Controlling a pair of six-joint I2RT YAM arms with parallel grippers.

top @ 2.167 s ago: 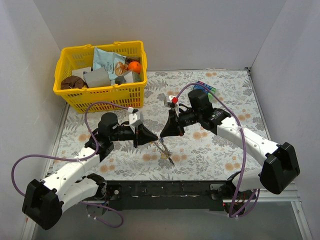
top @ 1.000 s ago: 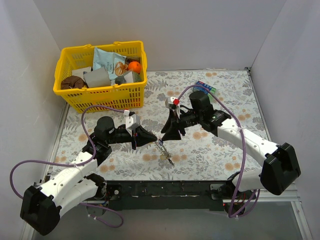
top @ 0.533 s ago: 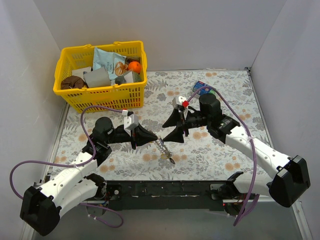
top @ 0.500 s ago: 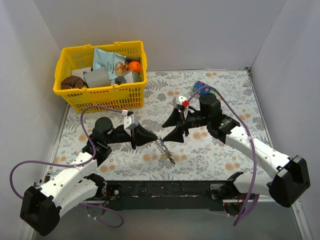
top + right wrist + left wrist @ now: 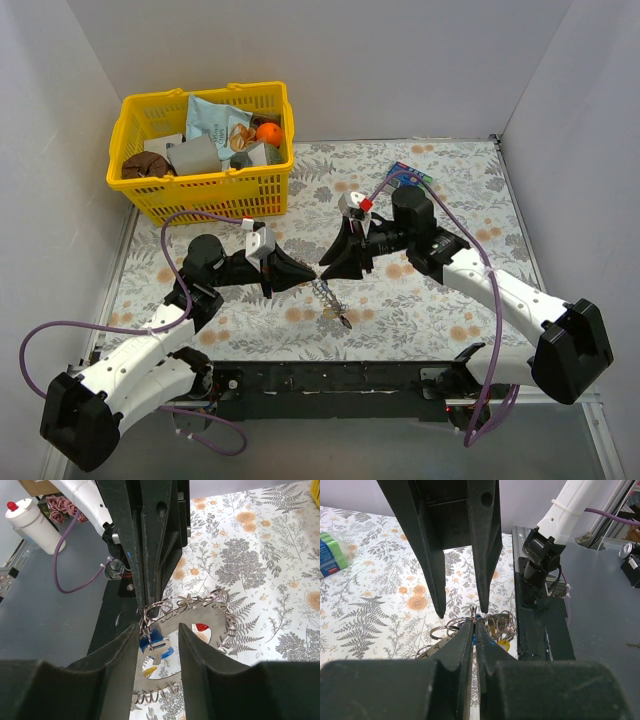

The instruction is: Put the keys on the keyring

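The keyring (image 5: 220, 611), a flat silvery hoop edged with small coiled rings, hangs between the two grippers well above the mat (image 5: 328, 298). My left gripper (image 5: 474, 623) is shut on its rim, also seen from above (image 5: 312, 277). My right gripper (image 5: 157, 630) faces it tip to tip (image 5: 327, 270). It stands open around the blue-headed key (image 5: 159, 649), with a gap showing on one side. That key hangs from the coils by the left gripper's tips. A yellow key (image 5: 151, 671) and a red one (image 5: 201, 627) show lower on the hoop.
A yellow basket (image 5: 125, 130) full of packets and food stands at the back left. A blue-green packet (image 5: 405, 176) lies on the floral mat behind the right arm. The black base rail (image 5: 330, 380) runs along the near edge.
The right gripper spread wide and drew back to the right, then came back to the keyring with its fingers narrower. The left gripper has kept its hold without moving.
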